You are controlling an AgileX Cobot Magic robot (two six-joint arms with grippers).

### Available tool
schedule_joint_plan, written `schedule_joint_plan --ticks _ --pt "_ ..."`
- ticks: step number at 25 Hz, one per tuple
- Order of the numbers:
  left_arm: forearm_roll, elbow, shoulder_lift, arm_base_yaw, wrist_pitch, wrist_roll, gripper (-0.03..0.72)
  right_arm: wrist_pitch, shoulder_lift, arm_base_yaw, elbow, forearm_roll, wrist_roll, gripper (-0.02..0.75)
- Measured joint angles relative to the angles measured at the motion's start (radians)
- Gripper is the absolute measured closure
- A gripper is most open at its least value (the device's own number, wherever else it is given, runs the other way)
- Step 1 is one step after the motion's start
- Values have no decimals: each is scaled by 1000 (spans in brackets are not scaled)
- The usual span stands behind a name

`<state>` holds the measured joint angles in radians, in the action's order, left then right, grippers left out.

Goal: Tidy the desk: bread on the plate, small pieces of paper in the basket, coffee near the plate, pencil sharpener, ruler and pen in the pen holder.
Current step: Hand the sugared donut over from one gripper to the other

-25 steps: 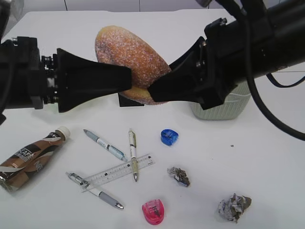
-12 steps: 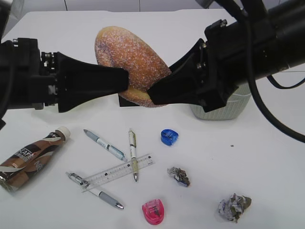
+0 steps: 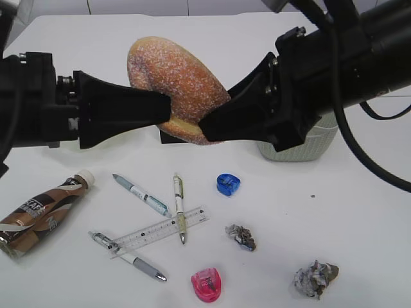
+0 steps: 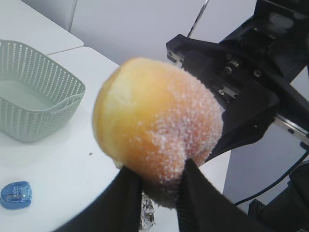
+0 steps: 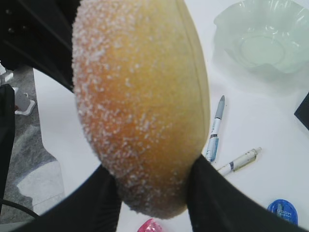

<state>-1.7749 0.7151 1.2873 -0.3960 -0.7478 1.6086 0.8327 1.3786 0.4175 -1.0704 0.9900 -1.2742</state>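
Sugar-grained rough bread (image 3: 174, 80), matt black grippers, perforated plastic basket (image 4: 34, 89), translucent, seemingly plastic plate (image 5: 263, 36), crumpled paper (image 3: 315, 278)

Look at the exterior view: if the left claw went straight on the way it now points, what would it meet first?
The left claw points rightward and already grips the sugared bread. Straight on, just past the bread, it would likely meet the right claw facing it, though depth is uncertain.

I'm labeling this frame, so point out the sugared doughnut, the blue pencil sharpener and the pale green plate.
Sugared doughnut (image 3: 170, 77), exterior view, upper sugared face.
Blue pencil sharpener (image 3: 228, 184), exterior view, top centre.
Pale green plate (image 5: 227, 21), right wrist view, left rim.
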Motion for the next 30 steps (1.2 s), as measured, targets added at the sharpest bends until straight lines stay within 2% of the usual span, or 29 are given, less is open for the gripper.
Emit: schedule_joint_plan --ticks 3,9,13,20,25,27,30 --pt "0 0 0 0 4 6 554 -4 0 0 0 0 0 414" --pt "-4 0 0 0 6 14 560 -14 0 0 0 -8 0 237" --pt "-4 0 0 0 25 27 561 -36 0 0 0 -43 0 160" --pt "-4 0 0 0 38 51 563 -40 0 0 0 -80 4 140" --pt "-4 0 0 13 61 59 564 -40 0 0 0 -113 76 140" --pt "-4 0 0 37 61 60 566 -40 0 0 0 -182 149 140" --pt "-4 0 0 86 61 63 566 -33 0 0 0 -360 328 140"
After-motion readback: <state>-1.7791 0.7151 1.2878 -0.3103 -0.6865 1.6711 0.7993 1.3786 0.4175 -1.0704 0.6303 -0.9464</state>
